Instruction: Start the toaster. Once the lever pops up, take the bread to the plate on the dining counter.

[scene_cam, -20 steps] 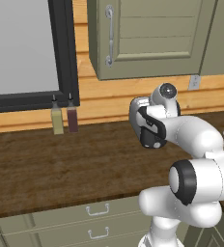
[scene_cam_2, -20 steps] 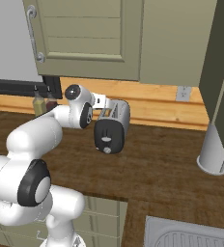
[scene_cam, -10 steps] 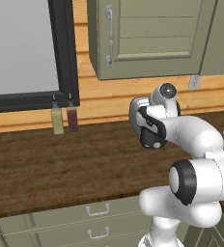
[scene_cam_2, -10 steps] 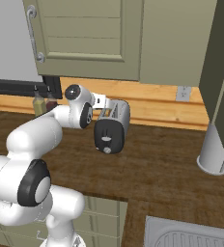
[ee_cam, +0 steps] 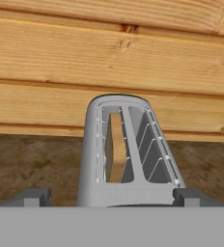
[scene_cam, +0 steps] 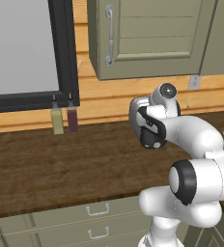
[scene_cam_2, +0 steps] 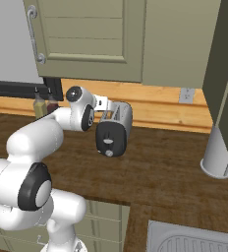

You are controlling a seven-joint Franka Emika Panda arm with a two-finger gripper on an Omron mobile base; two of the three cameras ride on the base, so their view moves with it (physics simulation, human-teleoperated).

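The silver-grey toaster (scene_cam_2: 117, 123) stands on the dark wood counter (scene_cam_2: 165, 172) near the plank wall, its black end panel and round knob (scene_cam_2: 107, 153) facing forward. In the left base view the toaster (scene_cam: 142, 120) is partly covered by my arm. The hand view looks along the toaster's top (ee_cam: 128, 159); the tan bread (ee_cam: 115, 147) sits upright in the left slot, and the right slot holds nothing. My gripper (ee_cam: 112, 198) is open at the toaster's near end, its fingertips (ee_cam: 33, 196) spread wider than the body. The plate and the dining counter are out of view.
Two small bottles (scene_cam: 57, 120) (scene_cam: 72, 119) stand under the black window frame at the left. A wall cabinet (scene_cam_2: 86, 39) hangs above the toaster. A pale grey cylinder (scene_cam_2: 218, 156) stands at the right, a sink (scene_cam_2: 194, 241) lies at the lower right.
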